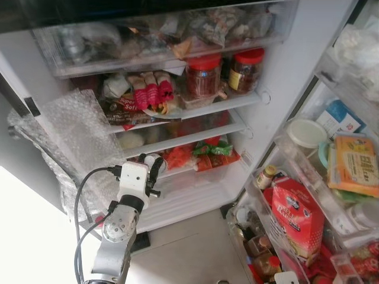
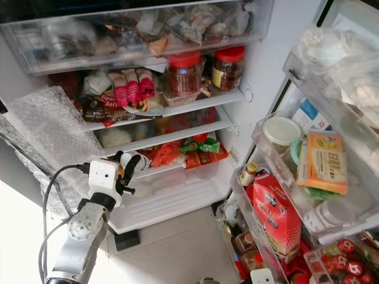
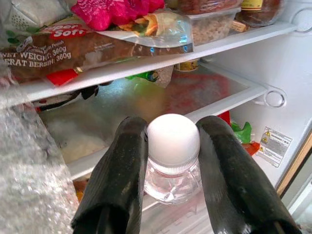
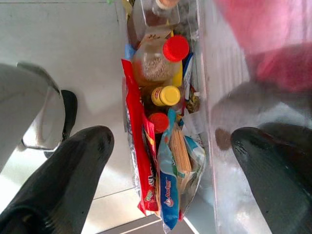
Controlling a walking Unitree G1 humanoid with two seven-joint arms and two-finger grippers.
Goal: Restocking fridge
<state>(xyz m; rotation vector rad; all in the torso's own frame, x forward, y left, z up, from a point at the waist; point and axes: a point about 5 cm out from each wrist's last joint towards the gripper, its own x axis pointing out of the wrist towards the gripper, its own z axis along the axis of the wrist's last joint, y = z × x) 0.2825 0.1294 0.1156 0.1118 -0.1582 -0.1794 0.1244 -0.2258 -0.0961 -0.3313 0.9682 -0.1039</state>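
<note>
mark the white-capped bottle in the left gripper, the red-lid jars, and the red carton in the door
white-capped bottle (image 3: 173,139), left wrist view, on its cap.
red-lid jars (image 1: 203,77), left eye view, left jar's body.
red carton (image 1: 299,216), left eye view, front face.

From my station, the fridge (image 1: 278,77) stood open ahead, its door (image 1: 331,195) swung out to the right. Two jars (image 1: 203,75) sat side by side on a far shelf (image 1: 237,103) — a bread bag (image 1: 121,106) to their left. My left gripper (image 3: 171,161) held a bottle (image 3: 173,158) before a lower shelf (image 1: 195,131).
</note>
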